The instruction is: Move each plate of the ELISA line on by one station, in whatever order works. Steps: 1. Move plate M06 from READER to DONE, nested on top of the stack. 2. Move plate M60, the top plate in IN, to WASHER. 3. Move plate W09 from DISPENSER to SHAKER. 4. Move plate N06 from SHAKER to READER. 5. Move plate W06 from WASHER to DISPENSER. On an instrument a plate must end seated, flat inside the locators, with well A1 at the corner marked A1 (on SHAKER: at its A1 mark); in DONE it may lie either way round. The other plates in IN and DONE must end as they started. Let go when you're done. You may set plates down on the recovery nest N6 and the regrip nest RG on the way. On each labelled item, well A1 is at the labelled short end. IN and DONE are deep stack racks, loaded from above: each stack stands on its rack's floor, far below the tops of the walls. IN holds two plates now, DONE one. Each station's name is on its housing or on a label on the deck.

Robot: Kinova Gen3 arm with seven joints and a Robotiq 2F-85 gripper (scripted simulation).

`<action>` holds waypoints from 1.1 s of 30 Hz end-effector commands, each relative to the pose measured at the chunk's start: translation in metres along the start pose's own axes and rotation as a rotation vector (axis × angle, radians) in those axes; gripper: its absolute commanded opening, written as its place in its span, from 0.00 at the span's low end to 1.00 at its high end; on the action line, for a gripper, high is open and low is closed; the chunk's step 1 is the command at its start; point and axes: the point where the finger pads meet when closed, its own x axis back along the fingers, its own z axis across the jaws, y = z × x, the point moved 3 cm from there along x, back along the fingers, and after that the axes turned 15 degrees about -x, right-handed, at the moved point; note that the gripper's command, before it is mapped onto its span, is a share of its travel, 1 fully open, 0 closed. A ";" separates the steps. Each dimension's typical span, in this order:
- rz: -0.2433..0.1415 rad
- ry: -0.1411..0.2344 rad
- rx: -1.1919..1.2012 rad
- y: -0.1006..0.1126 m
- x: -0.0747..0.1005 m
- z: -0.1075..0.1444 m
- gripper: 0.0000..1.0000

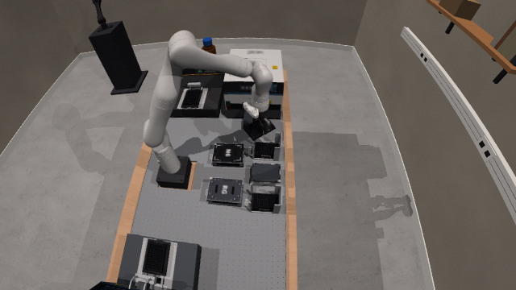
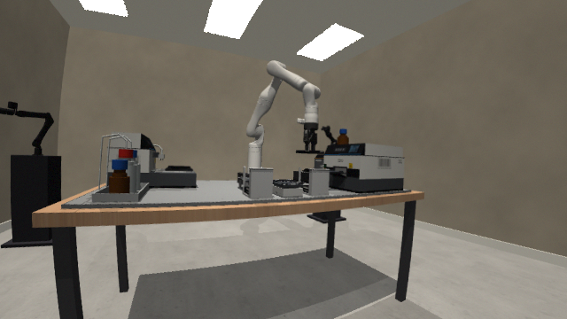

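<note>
My gripper (image 1: pixel 261 122) hangs over the far right of the deck, in front of the white instrument. It grips a black well plate (image 1: pixel 258 130) and holds it level, well above the deck. The side view shows the gripper (image 2: pixel 310 147) with the plate (image 2: pixel 308 151) just under the fingers. Its label cannot be read. Below and in front stands a deep rack (image 1: pixel 264 150) with a plate inside. A second rack (image 1: pixel 264 201) also holds a plate. Between them lies a dark station (image 1: pixel 264 173). Other plates sit on the back-left instrument (image 1: pixel 193 98) and the near instrument (image 1: pixel 156 256).
Nest N6 (image 1: pixel 228 154) and nest RG (image 1: pixel 224 190) stand left of the racks. The arm's base (image 1: pixel 174 172) is at the deck's left edge. A brown bottle (image 1: pixel 208 45) stands at the back. Bottles in a tray (image 2: pixel 120 182) stand at the near end.
</note>
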 end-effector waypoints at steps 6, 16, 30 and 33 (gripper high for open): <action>-0.002 0.000 0.095 0.003 0.001 0.022 0.94; -0.002 0.000 0.200 0.005 0.001 0.038 0.94; -0.002 0.000 0.340 0.009 0.001 0.066 0.94; -0.002 0.000 0.375 0.009 0.001 0.066 0.94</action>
